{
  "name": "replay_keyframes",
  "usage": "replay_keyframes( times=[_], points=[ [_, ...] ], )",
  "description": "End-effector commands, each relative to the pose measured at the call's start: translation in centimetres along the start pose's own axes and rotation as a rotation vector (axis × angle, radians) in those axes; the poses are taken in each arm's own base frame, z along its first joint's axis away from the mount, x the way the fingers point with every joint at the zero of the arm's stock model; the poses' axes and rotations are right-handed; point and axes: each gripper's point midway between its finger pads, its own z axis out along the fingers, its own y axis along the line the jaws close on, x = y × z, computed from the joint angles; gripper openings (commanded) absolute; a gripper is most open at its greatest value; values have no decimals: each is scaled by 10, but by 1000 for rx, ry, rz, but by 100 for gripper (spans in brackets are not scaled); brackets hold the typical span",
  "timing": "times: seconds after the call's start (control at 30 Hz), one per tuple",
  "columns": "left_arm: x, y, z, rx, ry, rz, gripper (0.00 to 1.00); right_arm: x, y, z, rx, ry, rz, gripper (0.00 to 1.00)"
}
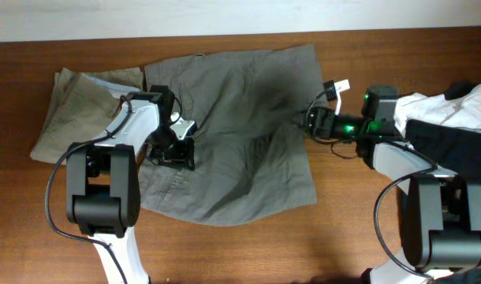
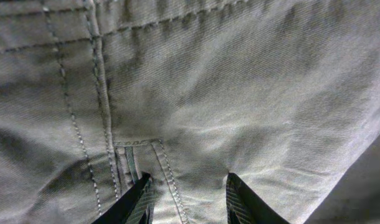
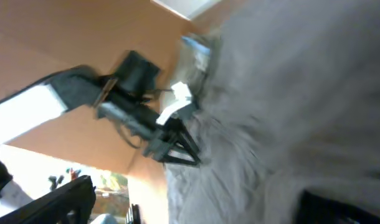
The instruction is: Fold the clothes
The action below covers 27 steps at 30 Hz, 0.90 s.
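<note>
Grey-green shorts (image 1: 233,142) lie spread, rumpled, across the middle of the wooden table. My left gripper (image 1: 174,150) is down on their left edge. In the left wrist view its two fingers (image 2: 189,186) are part-way apart and press into the cloth (image 2: 240,87) beside a stitched seam. My right gripper (image 1: 310,122) is at the shorts' right edge, pointing left. The right wrist view is blurred, with its fingers (image 3: 196,208) wide apart and grey cloth (image 3: 289,112) between them. A fold rises toward it.
A folded beige garment (image 1: 75,110) lies at the far left. A heap of white and black clothes (image 1: 453,110) sits at the right edge, by the right arm. Bare wood (image 1: 248,252) runs along the front.
</note>
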Motion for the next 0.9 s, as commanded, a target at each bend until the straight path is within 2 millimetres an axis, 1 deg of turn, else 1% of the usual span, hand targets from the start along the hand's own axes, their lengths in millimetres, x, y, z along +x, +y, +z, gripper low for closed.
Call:
replay_keyframes(
  times=[0.0, 0.03, 0.07, 0.13, 0.17, 0.2, 0.23, 0.27, 0.3, 0.33, 0.37, 0.47, 0.53, 0.63, 0.7, 0.77, 0.83, 0.87],
  points=[
    [16, 10, 25, -23, 86, -9, 39, 8, -23, -9, 101, -6, 141, 99],
    [16, 10, 25, -23, 87, -9, 39, 11, -26, -14, 109, -4, 159, 99],
    [16, 10, 25, -24, 86, -9, 39, 9, -27, -21, 97, -11, 150, 99],
    [16, 10, 25, -24, 86, -9, 39, 0, -30, -45, 71, -56, 174, 99],
    [16, 10, 25, -24, 86, -9, 39, -3, -37, -57, 86, -83, 213, 99],
    [16, 10, 25, -24, 86, -9, 39, -4, -47, -73, 113, -116, 272, 98],
    [16, 10, 25, -24, 86, -8, 39, 1, -61, -84, 171, -140, 361, 99],
    [16, 10, 25, -24, 86, -8, 40, 7, -73, -93, 228, -154, 431, 99],
    [16, 10, 25, -24, 86, -8, 40, 18, -89, -101, 318, -160, 513, 99],
    [15, 10, 25, -24, 83, -8, 40, 26, -98, -103, 381, -153, 546, 99],
    [15, 10, 25, -24, 82, -7, 40, 32, -103, -103, 420, -145, 564, 99],
    [15, 10, 25, -24, 82, -7, 40, 50, -116, -93, 564, -85, 559, 99],
    [15, 10, 25, -24, 82, -7, 40, 48, -106, -76, 522, -53, 507, 99],
    [15, 10, 25, -24, 82, -7, 40, 28, -85, -50, 400, -48, 333, 99],
    [15, 10, 25, -24, 82, -7, 40, 12, -75, -38, 359, -70, 222, 100],
    [15, 10, 25, -24, 82, -7, 40, 0, -46, -29, 200, -65, 131, 91],
    [15, 10, 25, -24, 82, -7, 40, -7, -21, -26, 71, -55, 82, 90],
    [15, 10, 25, -24, 82, -7, 40, -8, -17, -26, 46, -50, 93, 90]
  ],
)
